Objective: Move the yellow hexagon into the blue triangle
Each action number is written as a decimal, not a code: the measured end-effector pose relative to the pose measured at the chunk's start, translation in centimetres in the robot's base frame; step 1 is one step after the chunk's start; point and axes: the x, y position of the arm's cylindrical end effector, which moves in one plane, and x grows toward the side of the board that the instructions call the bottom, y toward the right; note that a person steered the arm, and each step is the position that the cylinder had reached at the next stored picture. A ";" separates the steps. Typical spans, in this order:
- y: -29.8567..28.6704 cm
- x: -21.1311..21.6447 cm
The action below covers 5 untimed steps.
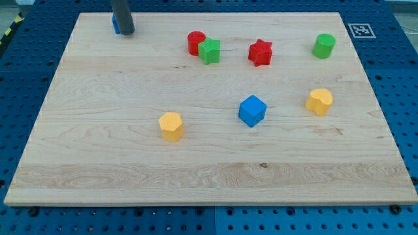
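The yellow hexagon (171, 126) lies on the wooden board left of centre, towards the view's bottom. A blue block (115, 25), mostly hidden behind my rod, sits at the board's top left; its shape cannot be made out. My tip (125, 32) rests at the top left, touching or just beside that blue block's right side. The tip is far from the yellow hexagon, up and to its left.
A red cylinder (195, 42) and a green star (209, 51) touch at top centre. A red star (260, 52) and a green cylinder (323, 46) lie to the right. A blue cube (252, 110) and another yellow block (319, 101) sit mid-right.
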 end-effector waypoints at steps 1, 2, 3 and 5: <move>0.9 5.8; 0.9 12.6; 0.9 19.5; 5.1 26.3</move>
